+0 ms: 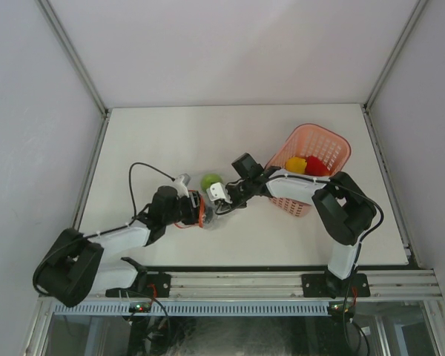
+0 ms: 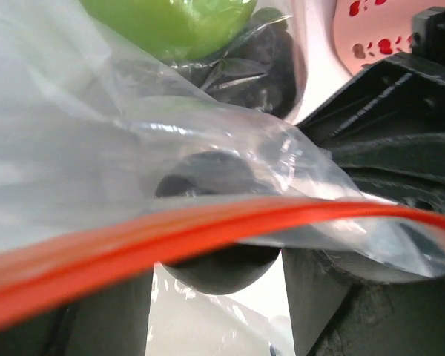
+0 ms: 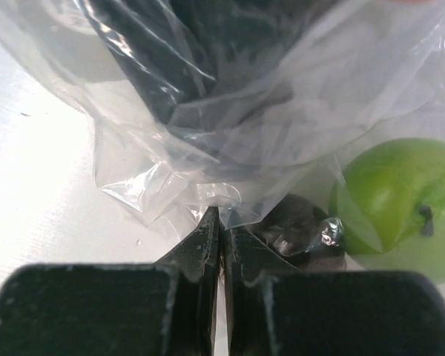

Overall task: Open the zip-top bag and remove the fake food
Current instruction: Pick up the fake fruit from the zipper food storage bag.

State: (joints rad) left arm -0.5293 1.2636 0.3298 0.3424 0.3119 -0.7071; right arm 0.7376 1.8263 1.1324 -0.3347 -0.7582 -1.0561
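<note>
Nearest, low in the left wrist view, the left gripper (image 2: 215,304) has its 2 fingers apart with a blackish round plastic fruit (image 2: 216,263) filling the gap; whether they press on it I cannot tell. Just beyond, the orange-red zip strip (image 2: 208,231) of the clear crinkly zip-top bag (image 2: 74,148) runs left to right across that frame. The mouth's long axis therefore lies crosswise to this hand, the arm nearer the opening. Farther on, the right gripper (image 3: 221,236) is pinched together on a fold of the bag, a grip only its own wrist view shows. The top view shows the light green plastic apple (image 1: 209,180) up-frame of both grippers. It also shows the pink plastic basket (image 1: 334,142), upper right, holding red and yellow pieces.
</note>
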